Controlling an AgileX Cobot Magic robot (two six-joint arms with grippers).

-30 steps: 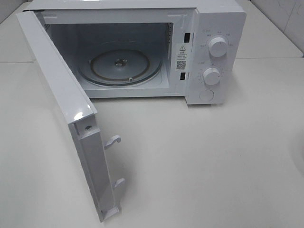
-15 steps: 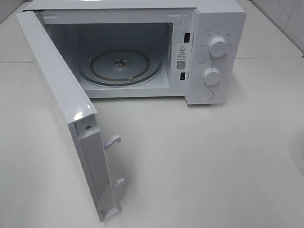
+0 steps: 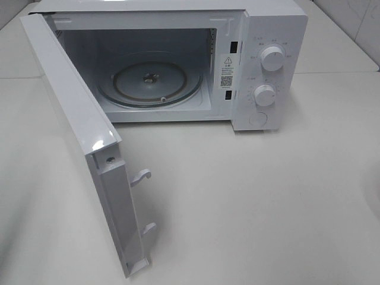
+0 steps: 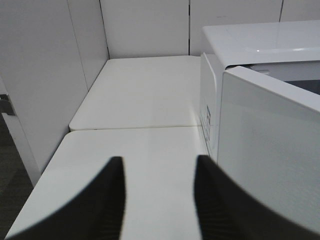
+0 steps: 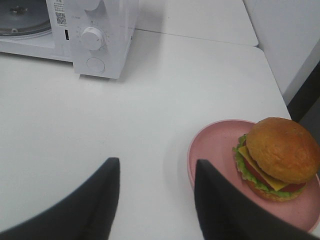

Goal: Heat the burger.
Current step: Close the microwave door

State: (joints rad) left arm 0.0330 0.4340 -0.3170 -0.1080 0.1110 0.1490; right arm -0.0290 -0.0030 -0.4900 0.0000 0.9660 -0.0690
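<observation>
Nearest, the right end effector (image 5: 155,200) hovers with its fingers apart over the white worktop (image 5: 150,115), and the burger (image 5: 277,157) sits just beside it on a pink plate (image 5: 210,150). Farther off, the microwave (image 3: 261,59) stands with its door (image 3: 77,136) swung wide, while the left end effector (image 4: 157,200), also spread and empty, hangs beside that door.

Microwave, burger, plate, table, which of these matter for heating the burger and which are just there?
For the job:
burger
pink plate under it
microwave, door open
turntable, bare

Just there:
table
wall panels
</observation>
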